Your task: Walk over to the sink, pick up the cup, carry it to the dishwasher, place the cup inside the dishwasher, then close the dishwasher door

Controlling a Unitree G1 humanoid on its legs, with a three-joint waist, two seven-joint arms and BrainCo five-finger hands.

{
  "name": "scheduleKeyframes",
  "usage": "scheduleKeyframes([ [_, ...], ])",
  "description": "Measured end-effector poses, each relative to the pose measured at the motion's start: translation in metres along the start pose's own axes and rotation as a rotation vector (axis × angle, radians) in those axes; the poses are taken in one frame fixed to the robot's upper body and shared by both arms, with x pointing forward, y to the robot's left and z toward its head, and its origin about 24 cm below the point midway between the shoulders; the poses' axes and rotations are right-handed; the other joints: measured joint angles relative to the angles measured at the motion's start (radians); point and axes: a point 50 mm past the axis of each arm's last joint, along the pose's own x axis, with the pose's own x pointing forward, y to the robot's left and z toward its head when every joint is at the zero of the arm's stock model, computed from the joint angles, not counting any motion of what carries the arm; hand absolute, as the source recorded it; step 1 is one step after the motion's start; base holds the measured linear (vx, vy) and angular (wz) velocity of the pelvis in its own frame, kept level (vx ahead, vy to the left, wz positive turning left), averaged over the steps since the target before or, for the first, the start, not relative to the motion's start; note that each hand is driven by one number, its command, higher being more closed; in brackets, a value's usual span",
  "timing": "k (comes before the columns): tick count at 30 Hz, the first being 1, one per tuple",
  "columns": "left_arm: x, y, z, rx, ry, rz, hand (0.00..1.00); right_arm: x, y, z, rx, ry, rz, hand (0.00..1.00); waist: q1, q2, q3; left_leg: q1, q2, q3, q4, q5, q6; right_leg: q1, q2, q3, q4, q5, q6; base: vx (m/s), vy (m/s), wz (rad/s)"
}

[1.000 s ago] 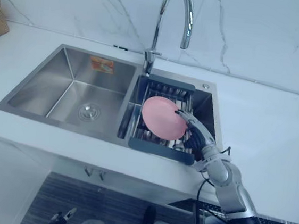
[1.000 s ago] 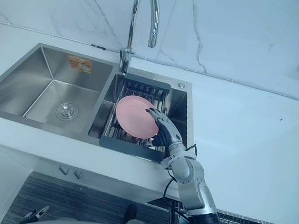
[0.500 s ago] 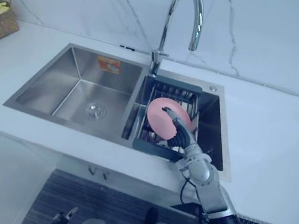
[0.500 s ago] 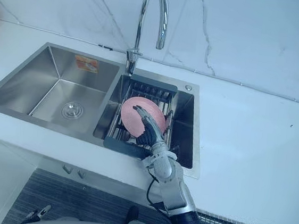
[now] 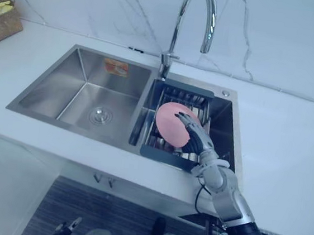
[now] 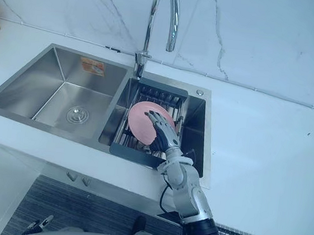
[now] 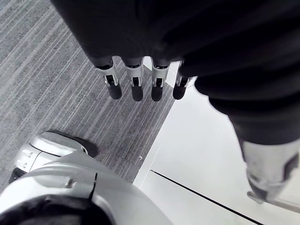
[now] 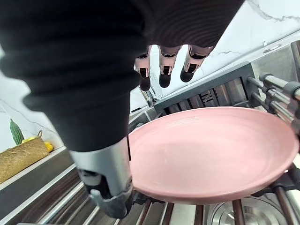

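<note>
Over the rack (image 5: 164, 155) in the sink (image 5: 81, 92), the right hand (image 6: 163, 134) reached across a pink plate (image 5: 169, 124), fingers (image 8: 164, 75) straight and apart; the left hand (image 7: 136, 86) hung straight-fingered above the floor (image 7: 47, 70).

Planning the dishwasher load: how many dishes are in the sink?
1: a pink plate on the rack in the right-hand basin, with the right hand over it. Anything beneath the plate would be hidden.

Steel, stone and plastic on my screen.
I see a brushed satin steel sink (image 5: 86, 96) and a mirror-polished faucet (image 5: 181, 19). The pink plate (image 5: 170, 122) looks smooth and softly matt. The rack (image 5: 161, 153) has bare metal rods in a dark matt plastic frame. The tabletop (image 5: 289, 142) is smooth white, the wall (image 5: 283, 41) glossy veined marble, the basket (image 5: 2, 17) rough and woven. My right hand (image 5: 195, 139) wears a matt ribbed cover.
</note>
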Motion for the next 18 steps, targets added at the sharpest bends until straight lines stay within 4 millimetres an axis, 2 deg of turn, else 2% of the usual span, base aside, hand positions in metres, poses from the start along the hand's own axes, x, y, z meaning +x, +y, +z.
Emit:
scheduleKeyframes([
  [7, 0.0, 0.002, 0.0, -0.001, 0.001, 0.002, 0.0, -0.003, -0.013, -0.012, -0.099, 0.011, 0.026, 0.0, -0.006, -0.007, 0.003, 0.0, 0.0, 0.004, 0.001, 0.0, 0.0, -0.001, 0.001, 0.009, 0.0, 0.0, -0.001, 0.0, 0.0, 0.0],
  [18, 0.001, 0.008, 0.002, 0.008, 0.003, 0.012, 0.0, -0.006, -0.019, -0.015, -0.222, -0.046, 0.106, 0.0, -0.008, -0.015, 0.006, 0.0, -0.001, 0.011, 0.001, 0.0, 0.0, -0.004, 0.002, 0.019, 0.0, 0.001, -0.001, 0.0, 0.0, 0.0],
])
